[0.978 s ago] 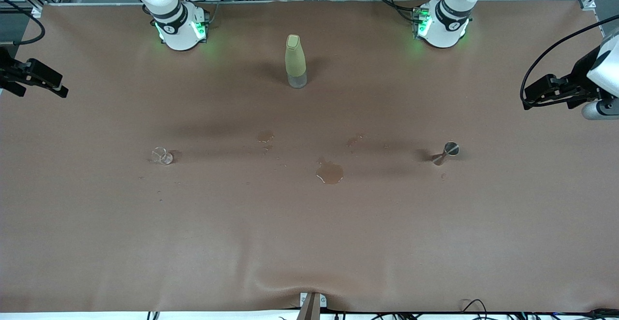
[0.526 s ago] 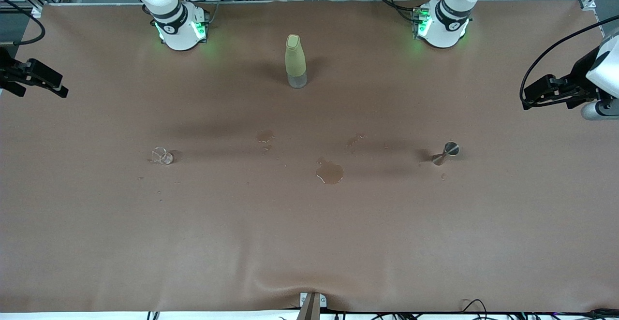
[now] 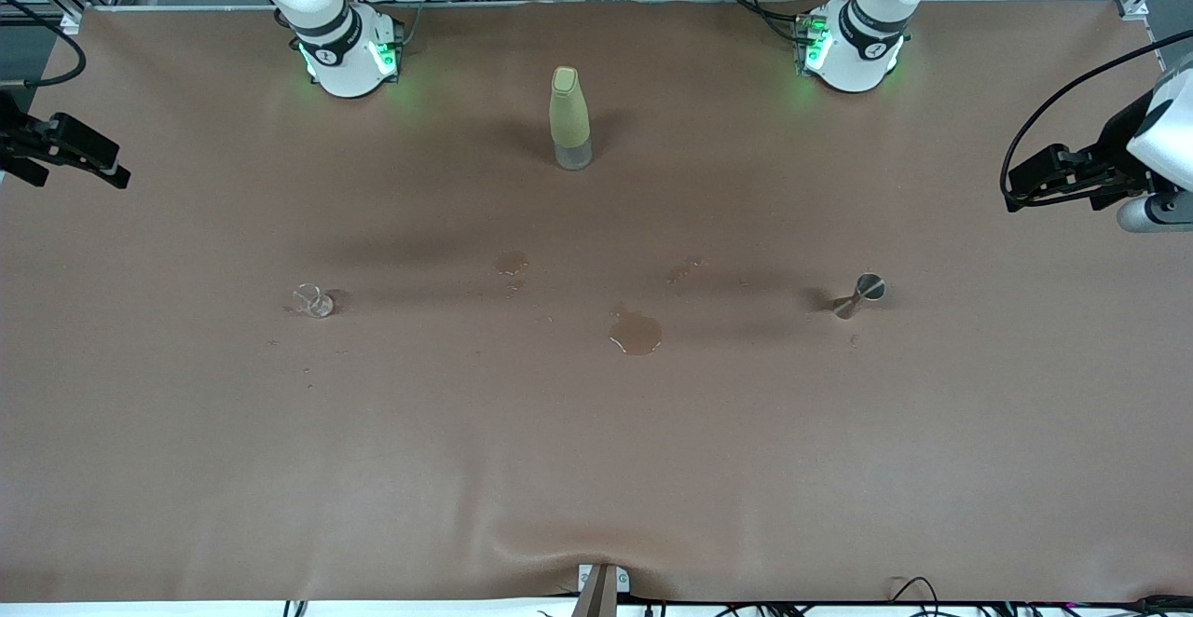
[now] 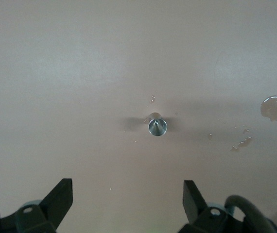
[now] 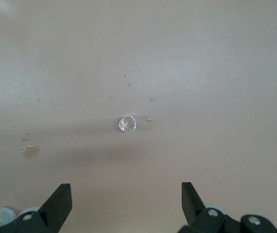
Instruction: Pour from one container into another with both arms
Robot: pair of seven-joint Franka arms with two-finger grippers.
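Hovering wide open, left hand (image 4: 124,204) and right hand (image 5: 124,204) hold nothing.

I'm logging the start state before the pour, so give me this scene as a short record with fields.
glass cup: upright on the table, toward the right arm's end
jigger: upright on the table, toward the left arm's end
bottle: upright, farther from the front camera, between the two bases
spills: puddles and drops between cup and jigger
left claw: open, high over the jigger, holding nothing
right claw: open, high over the glass cup, holding nothing
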